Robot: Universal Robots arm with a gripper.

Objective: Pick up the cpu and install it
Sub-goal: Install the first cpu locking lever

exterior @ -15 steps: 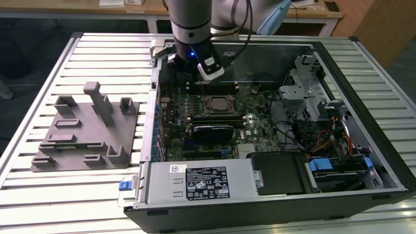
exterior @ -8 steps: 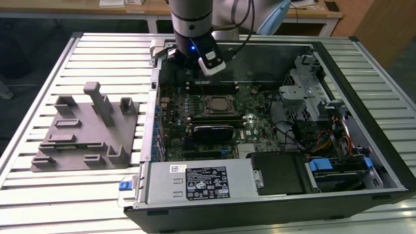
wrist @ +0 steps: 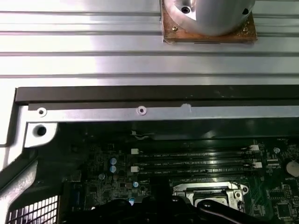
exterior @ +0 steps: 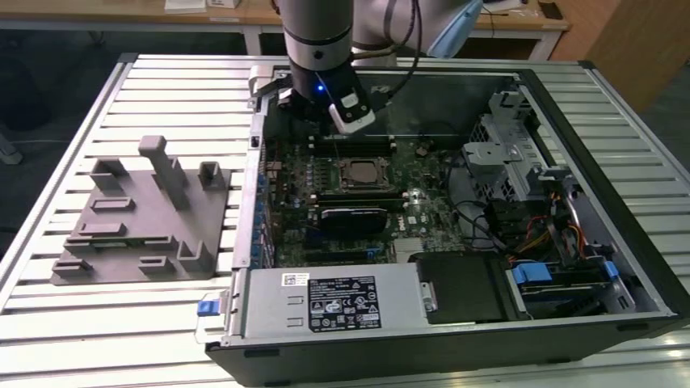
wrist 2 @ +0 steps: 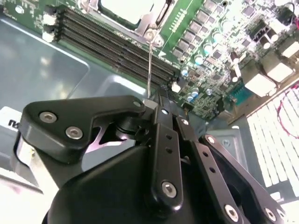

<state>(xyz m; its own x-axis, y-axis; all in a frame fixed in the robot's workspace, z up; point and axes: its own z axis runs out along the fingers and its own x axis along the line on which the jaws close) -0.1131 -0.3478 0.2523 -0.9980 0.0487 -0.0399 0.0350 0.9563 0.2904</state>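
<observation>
1. Exterior view: the claw hangs inside the open computer case, low over the circuit board. The cpu sits in its socket, near the claw's tips. The grey fixture lies well off to the claw's side on the slatted table.
2. Second wrist view: the claw is closed, fingers drawn together with no gap. A thin metal rod runs from its tips to the socket; whether it is pinched, I cannot tell. The cpu, pale-topped, lies beyond the memory slots.
3. First wrist view: the claw's dark body sits just beside the socket, with the memory slots beyond.
</observation>
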